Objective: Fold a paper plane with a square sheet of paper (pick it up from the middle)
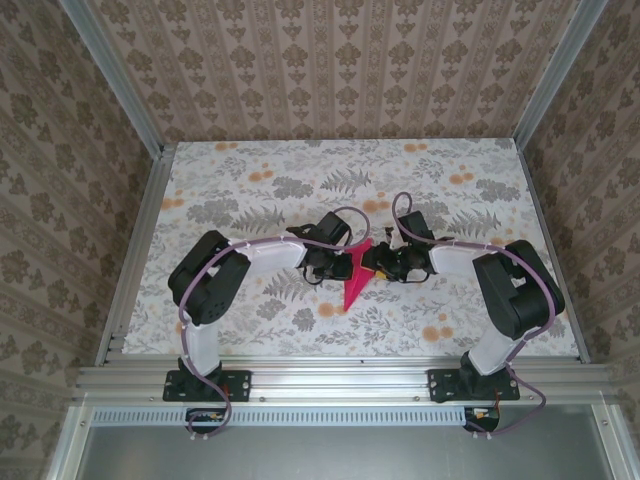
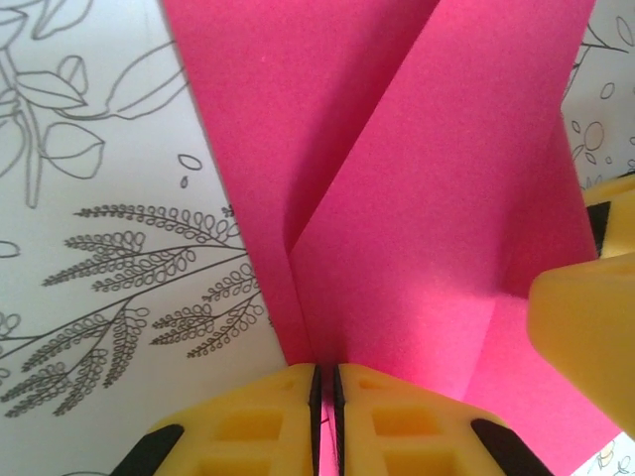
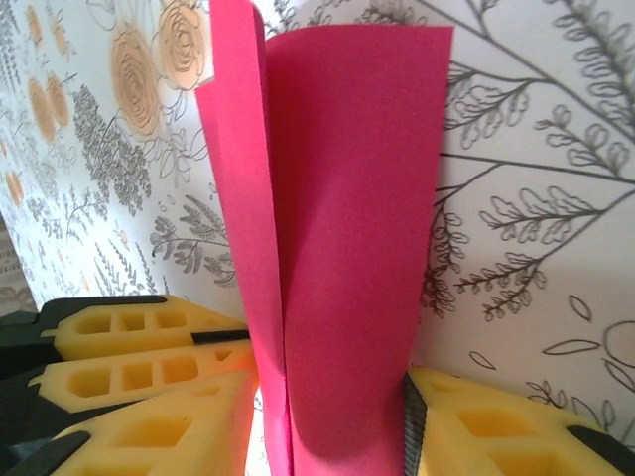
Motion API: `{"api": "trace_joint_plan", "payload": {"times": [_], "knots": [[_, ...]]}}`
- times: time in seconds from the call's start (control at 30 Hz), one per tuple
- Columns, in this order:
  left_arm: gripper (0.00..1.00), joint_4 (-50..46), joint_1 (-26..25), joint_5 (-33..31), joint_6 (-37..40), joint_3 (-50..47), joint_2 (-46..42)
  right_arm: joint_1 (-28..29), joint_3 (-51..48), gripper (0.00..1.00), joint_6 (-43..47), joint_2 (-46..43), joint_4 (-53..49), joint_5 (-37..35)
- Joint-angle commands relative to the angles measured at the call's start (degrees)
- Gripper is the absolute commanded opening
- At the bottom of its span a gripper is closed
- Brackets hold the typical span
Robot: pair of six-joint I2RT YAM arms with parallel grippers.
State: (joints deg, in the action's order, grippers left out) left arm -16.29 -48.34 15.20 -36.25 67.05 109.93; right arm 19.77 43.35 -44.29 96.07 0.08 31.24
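The aluminium rail (image 1: 340, 378) carrying both arm bases lies nearest the lens, on the near side of the pink paper (image 1: 354, 280). The flower-printed tabletop (image 1: 250, 190) spreads all around the paper. The left arm (image 1: 215, 282) reaches in from the paper's left and the right arm (image 1: 512, 290) from its right. The paper is creased to a narrow point aimed at the rail and sits mid-tabletop. The left gripper (image 2: 324, 375) is clenched on its folded edge. The right gripper (image 3: 327, 402) is part open around its loosely curled fold, with a finger on each side.
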Motion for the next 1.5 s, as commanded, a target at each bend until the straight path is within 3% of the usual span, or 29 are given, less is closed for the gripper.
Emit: {"api": "trace_joint_plan", "payload": {"times": [0.0,0.2,0.4,0.6,0.97,1.1,1.27,1.37,1.47], "knots": [[0.15,1.9,0.4,2.3,-1.0,-0.8,0.6,0.2,-2.1,0.45,-4.5,-0.6,6.5,3.8],[0.15,4.7,1.0,3.6,-3.0,-2.8,-0.2,0.9,-6.1,0.46,-10.1,-1.2,15.8,2.8],[0.15,7.4,1.2,4.2,-5.0,-4.8,-1.0,2.5,-7.1,0.45,-11.3,-0.8,18.5,0.9],[0.15,8.3,1.4,4.1,-5.6,-5.7,-1.9,3.4,-6.6,0.28,-11.0,0.7,19.1,-0.3],[0.16,11.8,1.8,5.1,-7.5,-7.9,-4.6,3.4,-4.1,0.08,-6.1,0.2,12.9,-1.1],[0.18,12.8,1.9,3.7,-7.7,-9.8,-8.4,3.5,-0.9,0.04,-1.6,-2.5,4.9,-2.4],[0.25,10.9,2.0,-4.0,-7.3,-13.7,-16.6,3.5,6.2,0.04,8.9,-8.7,-14.1,-10.1],[0.26,7.8,2.2,-10.5,-7.7,-16.1,-21.3,4.7,13.4,0.04,17.3,-12.0,-29.5,-21.6],[0.26,5.0,2.7,-16.5,-9.3,-18.7,-25.6,8.6,21.4,0.05,24.9,-12.3,-44.4,-39.4]]}}
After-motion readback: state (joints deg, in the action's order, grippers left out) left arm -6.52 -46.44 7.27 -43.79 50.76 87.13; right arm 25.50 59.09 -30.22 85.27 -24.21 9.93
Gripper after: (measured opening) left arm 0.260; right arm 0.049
